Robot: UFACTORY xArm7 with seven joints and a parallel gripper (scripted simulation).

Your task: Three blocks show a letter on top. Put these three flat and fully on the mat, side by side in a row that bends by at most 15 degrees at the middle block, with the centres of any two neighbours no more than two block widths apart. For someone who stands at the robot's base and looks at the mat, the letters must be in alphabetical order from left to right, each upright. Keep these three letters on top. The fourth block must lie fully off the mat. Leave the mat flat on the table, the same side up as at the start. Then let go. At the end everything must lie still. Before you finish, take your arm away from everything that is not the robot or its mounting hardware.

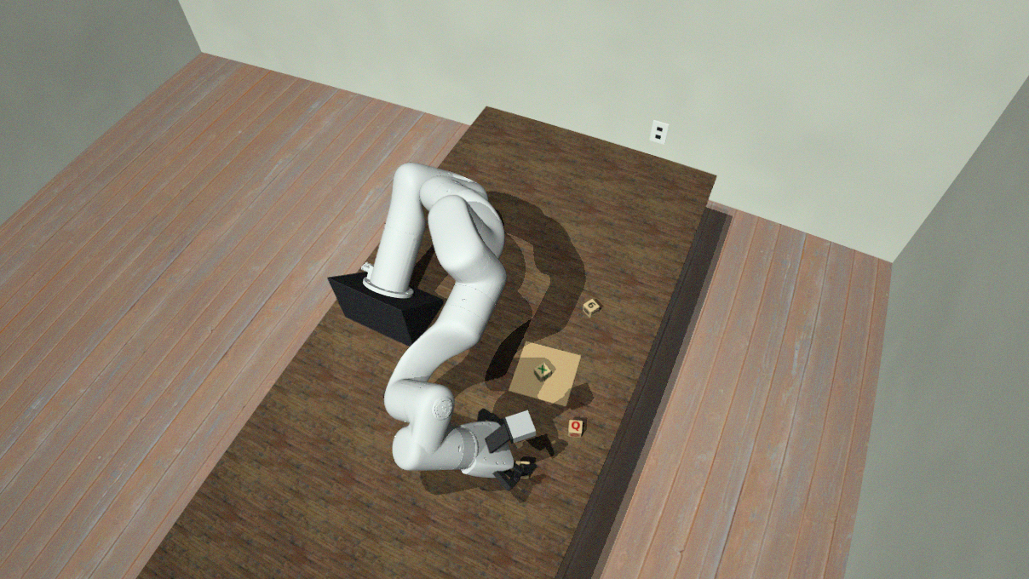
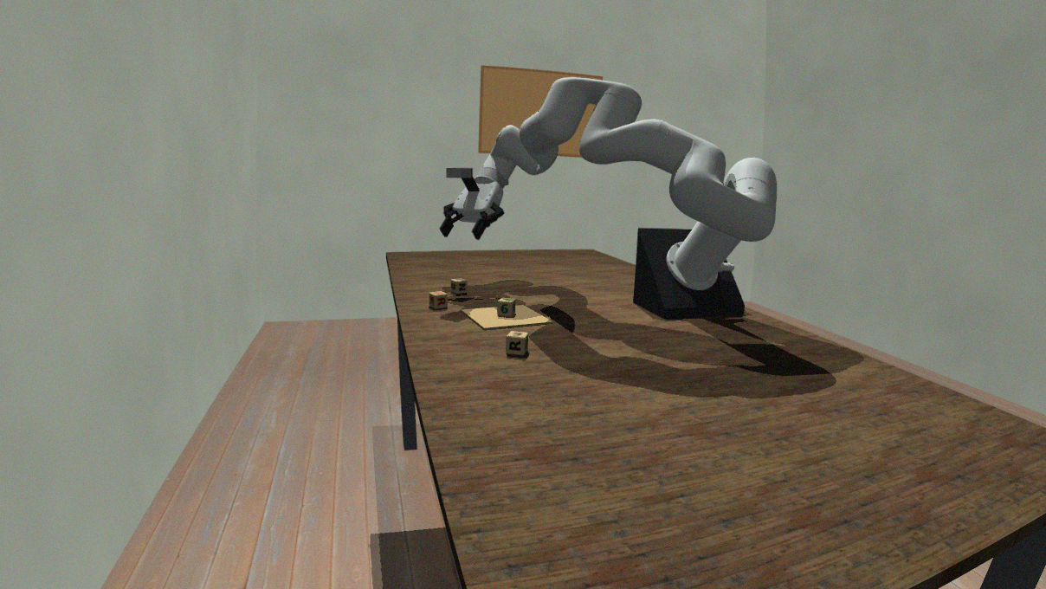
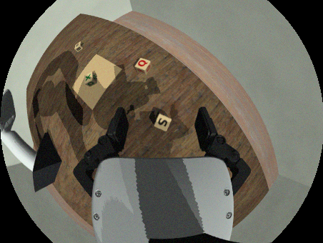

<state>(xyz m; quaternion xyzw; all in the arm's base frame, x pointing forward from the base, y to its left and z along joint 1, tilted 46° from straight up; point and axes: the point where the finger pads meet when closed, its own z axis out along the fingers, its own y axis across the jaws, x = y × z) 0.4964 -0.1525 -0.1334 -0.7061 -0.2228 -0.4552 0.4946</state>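
The tan mat (image 1: 549,366) lies on the dark table with the green X block (image 1: 543,370) on it. The red Q block (image 1: 575,427) sits just off the mat's corner. The S block (image 3: 162,121) lies on the table further along and is mostly hidden by the arm in the top view (image 1: 525,467). A fourth block (image 1: 591,306) shows a 6 on top and stands off the mat on the other side. My gripper (image 3: 161,115) is open and empty, high above the table, with the S block between its fingers in the wrist view. It also shows in the exterior view (image 2: 471,221).
The black robot base (image 1: 385,309) stands on the table's opposite side. The table's long edge (image 1: 633,403) runs close behind the Q block and the mat. The arm's shadow falls across the mat area.
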